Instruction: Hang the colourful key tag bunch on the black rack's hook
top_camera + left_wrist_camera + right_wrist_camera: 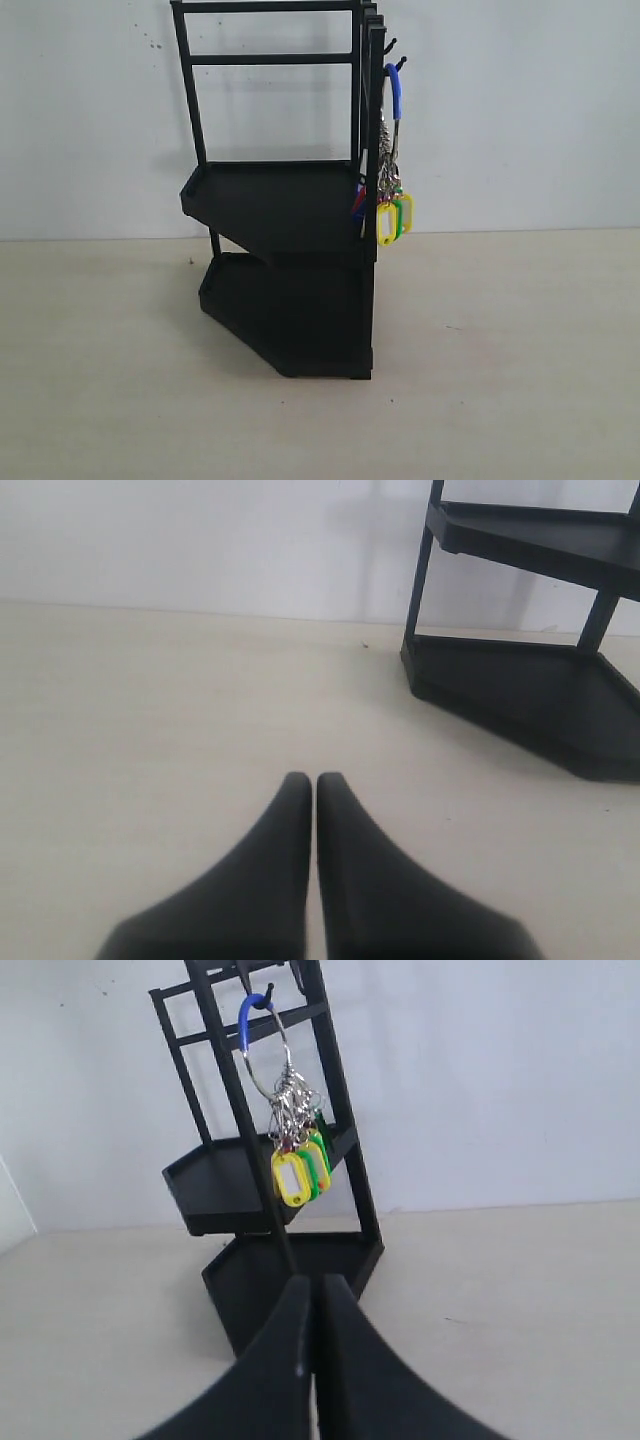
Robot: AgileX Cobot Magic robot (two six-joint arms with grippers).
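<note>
The colourful key tag bunch (392, 205) hangs by its blue-sleeved wire loop from the hook (398, 66) on the right side of the black rack (290, 200). Its yellow and green tags dangle beside the upper tray. In the right wrist view the bunch (297, 1165) hangs from the hook (262, 998) on the rack (265, 1270), well ahead of my right gripper (317, 1285), which is shut on nothing. My left gripper (314, 783) is shut and empty above the bare table, with the rack (540, 680) off to one side. Neither gripper appears in the exterior view.
A shorter upper hook (390, 45) sits just above the loaded one. The rack stands on a pale table (520, 360) against a white wall (520, 110).
</note>
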